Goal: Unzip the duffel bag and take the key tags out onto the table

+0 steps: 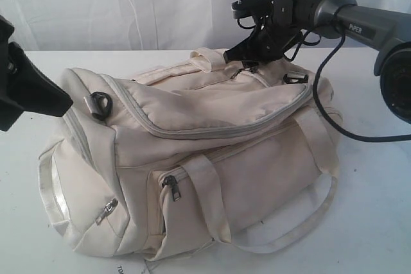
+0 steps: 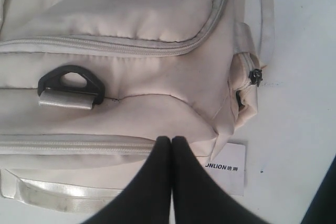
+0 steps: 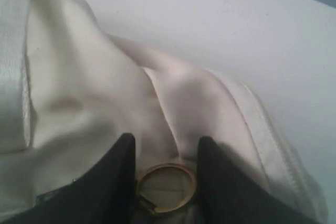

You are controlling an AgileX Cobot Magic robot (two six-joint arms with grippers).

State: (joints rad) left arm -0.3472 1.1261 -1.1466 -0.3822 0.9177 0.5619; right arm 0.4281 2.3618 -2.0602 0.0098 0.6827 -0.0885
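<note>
The cream-white duffel bag (image 1: 212, 139) lies zipped shut on the white table (image 1: 372, 210). My right gripper (image 1: 247, 56) is down at the bag's top far side, by the rear handle. Its fingers (image 3: 167, 142) stand apart with a brass-coloured metal ring (image 3: 167, 187) lying between them, close to both pads. My left gripper (image 1: 64, 102) hovers at the bag's left end, shut with nothing in it (image 2: 171, 140), its tips over the end panel's zip seam. The key tags are hidden.
A black strap clip (image 1: 101, 102) sits on the bag's left shoulder (image 2: 71, 83). Dark zip pulls hang on the front pockets (image 1: 172, 184) (image 1: 109, 208). A white printed card (image 2: 228, 166) lies on the table by the bag's corner. A black cable (image 1: 334, 120) loops off the right arm.
</note>
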